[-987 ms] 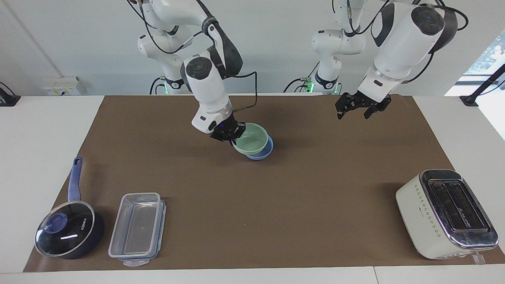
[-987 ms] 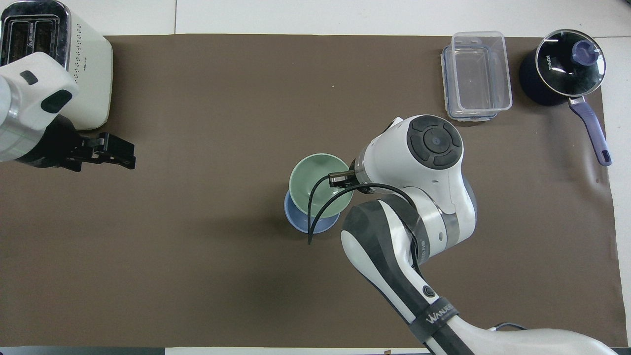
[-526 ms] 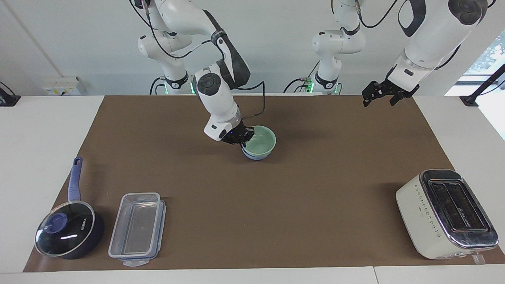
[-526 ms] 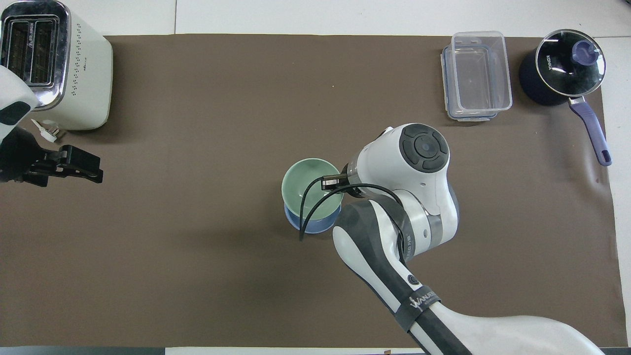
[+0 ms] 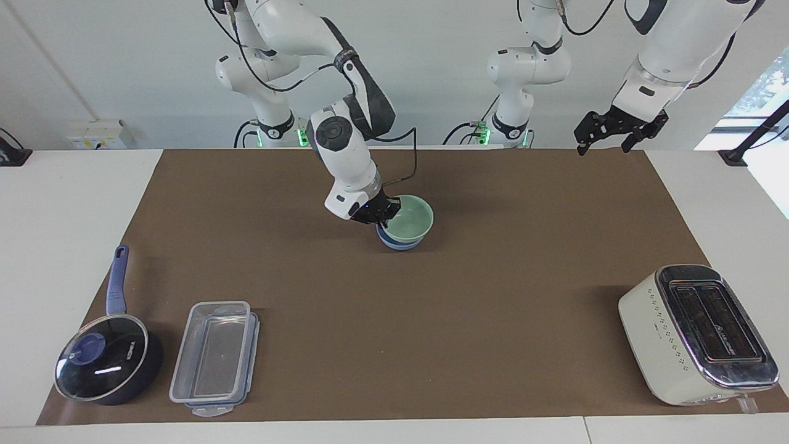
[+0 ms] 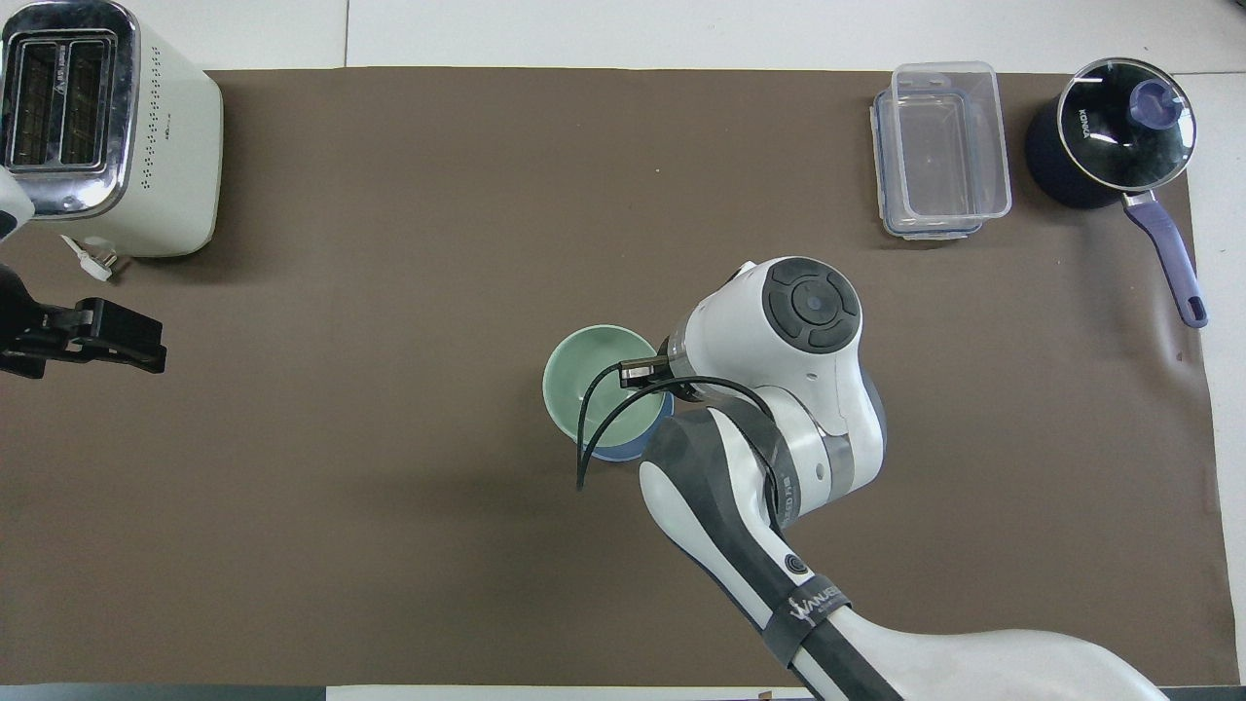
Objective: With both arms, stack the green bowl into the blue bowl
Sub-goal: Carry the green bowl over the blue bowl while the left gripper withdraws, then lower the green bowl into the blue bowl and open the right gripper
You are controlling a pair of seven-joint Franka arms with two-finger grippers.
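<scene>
The bench [image 5: 493, 296] carried the two bowls near its middle, well apart from the toaster [image 5: 699, 333], the clear container [image 5: 214, 357] and the saucepan [image 5: 108, 367]. The right arm reached down to them, and the right hand [image 5: 381, 216] was closed on the rim of the green bowl [image 5: 411, 221], at the side toward the right arm's end. The green bowl was held just above the blue bowl [image 5: 397, 242], a little to one side, which showed only as a thin band below it. It seemed almost seated, so the next move was probably to line it up, lower it in and release it. The left hand [image 5: 607, 132] waited high on the toaster's side of the bench, fingers apart and holding nothing.
</scene>
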